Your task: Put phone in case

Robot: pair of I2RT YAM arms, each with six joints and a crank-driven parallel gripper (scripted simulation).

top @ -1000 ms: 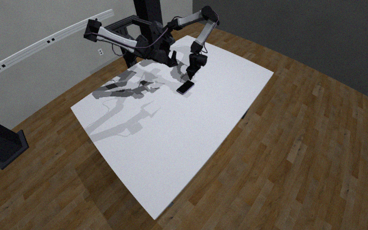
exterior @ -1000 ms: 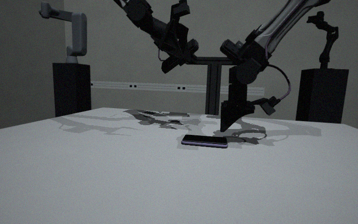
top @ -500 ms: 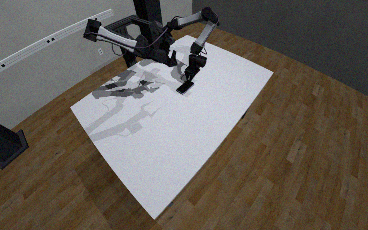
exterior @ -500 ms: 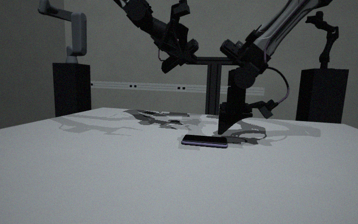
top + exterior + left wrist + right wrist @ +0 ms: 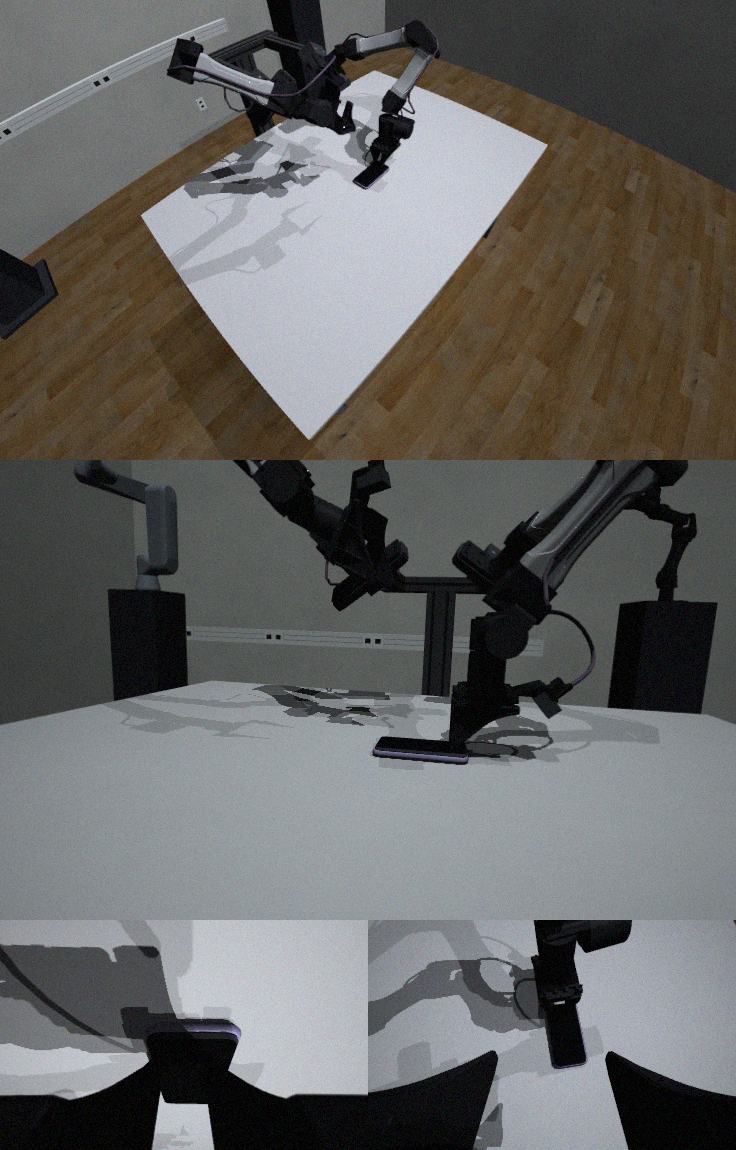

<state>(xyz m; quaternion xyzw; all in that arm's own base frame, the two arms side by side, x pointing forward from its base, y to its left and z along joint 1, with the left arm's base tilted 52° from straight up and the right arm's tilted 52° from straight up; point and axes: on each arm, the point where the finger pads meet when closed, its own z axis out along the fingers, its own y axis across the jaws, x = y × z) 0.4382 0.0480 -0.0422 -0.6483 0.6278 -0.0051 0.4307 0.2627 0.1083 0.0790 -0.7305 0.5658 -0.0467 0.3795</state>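
Left fingers (image 5: pixel 378 157) (image 5: pixel 461 725), partly spread, gripping nothing, are straddling the right end of the phone (image 5: pixel 370 176) (image 5: pixel 415 745) (image 5: pixel 192 1055) (image 5: pixel 566 1040), seemingly lying on its lavender case (image 5: pixel 420 757) (image 5: pixel 220 1028); right fingers (image 5: pixel 347 116) (image 5: pixel 347 592) are spreading wide; centring before squeezing seems best.

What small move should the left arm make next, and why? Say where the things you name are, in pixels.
Probably ease the left gripper (image 5: pixel 378 163) (image 5: pixel 457 742) (image 5: pixel 183 1055) (image 5: pixel 559 1012) gently shut: its jaws stand partly open, down at one end of the phone (image 5: pixel 371 176) (image 5: pixel 415 745) (image 5: pixel 192 1051) (image 5: pixel 568 1037), which lies flat above a purple rim (image 5: pixel 423 756) (image 5: pixel 215 1028). I can't tell whether the phone is fully seated.
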